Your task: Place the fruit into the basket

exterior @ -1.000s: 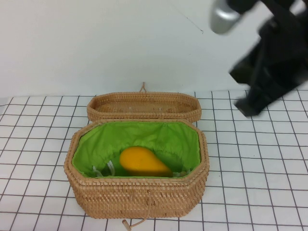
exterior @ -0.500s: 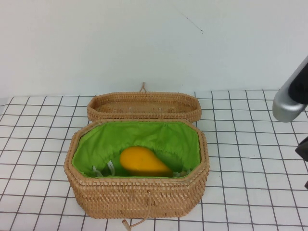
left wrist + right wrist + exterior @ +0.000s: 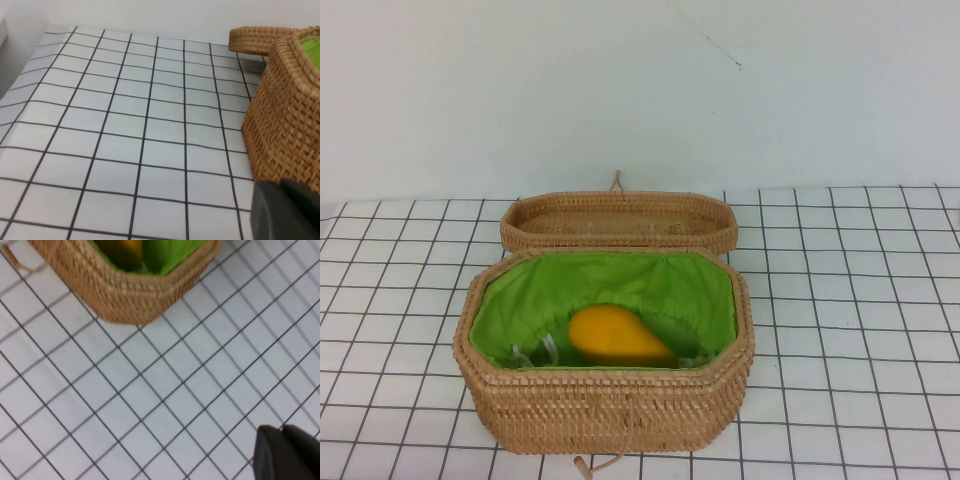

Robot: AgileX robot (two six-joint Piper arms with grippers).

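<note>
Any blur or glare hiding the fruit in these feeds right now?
High view: sharp, evenly lit, fruit plain inside basket, no glare. Right wrist view: soft blur, fruit shadowed; right gripper a dark corner shape. Left wrist view: sharp grid, left gripper blurred.

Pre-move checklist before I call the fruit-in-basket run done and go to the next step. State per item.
1. Fruit inside the basket: ok, it lies on the green lining, below the rim.
2. Basket upright on the grid table: ok.
3. Wicker lid off, lying behind the basket, open side up: ok.
4. Space above the basket free of arms in the high view: ok.
5. Left gripper beside the basket's outer wall, well above the table: fingers cannot tell.
6. Right gripper above bare table off a basket corner, carrying nothing visible: fingers cannot tell.
</note>
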